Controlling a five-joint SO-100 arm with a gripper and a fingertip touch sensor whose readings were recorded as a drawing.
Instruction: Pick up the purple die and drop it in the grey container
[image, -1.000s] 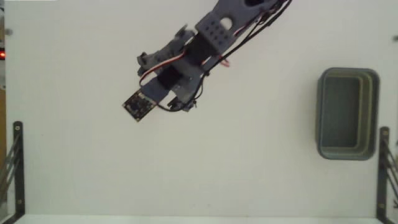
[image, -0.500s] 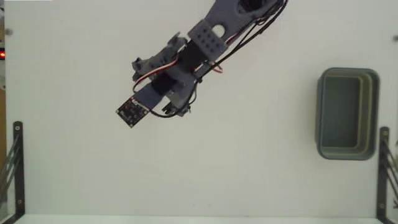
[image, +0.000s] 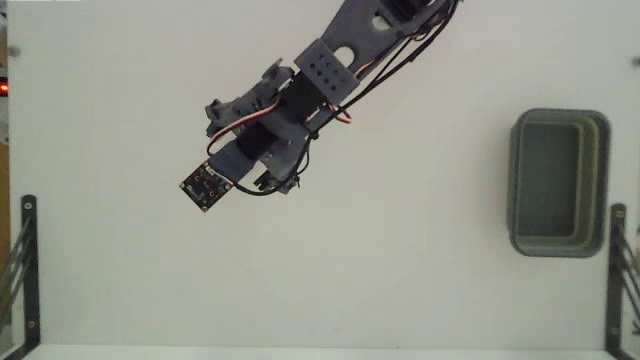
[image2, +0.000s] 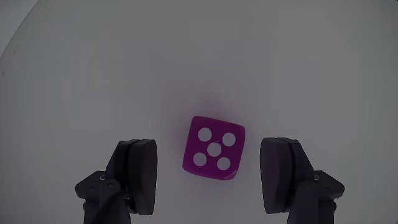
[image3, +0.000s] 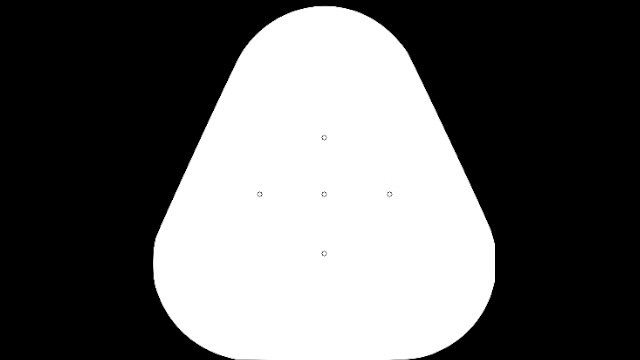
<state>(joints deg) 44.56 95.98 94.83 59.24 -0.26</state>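
In the wrist view the purple die (image2: 213, 149) lies on the white table with its five-pip face up. It sits between the two dark fingers (image2: 140, 174) of my gripper (image2: 211, 177), with a clear gap on each side. The gripper is open and touches nothing. In the fixed view my arm (image: 300, 100) reaches from the top edge down to the left and hides the die beneath it. The grey container (image: 558, 182) stands empty at the far right, well away from the arm.
A small black circuit board (image: 203, 187) rides at the arm's lower-left end. Black metal brackets (image: 25, 270) stand at the table's lower left and lower right (image: 618, 275) corners. Cables (image: 400, 55) run along the arm.
The arm's end with the black board has shifted a little to the lower left in the fixed view. The container has not moved.
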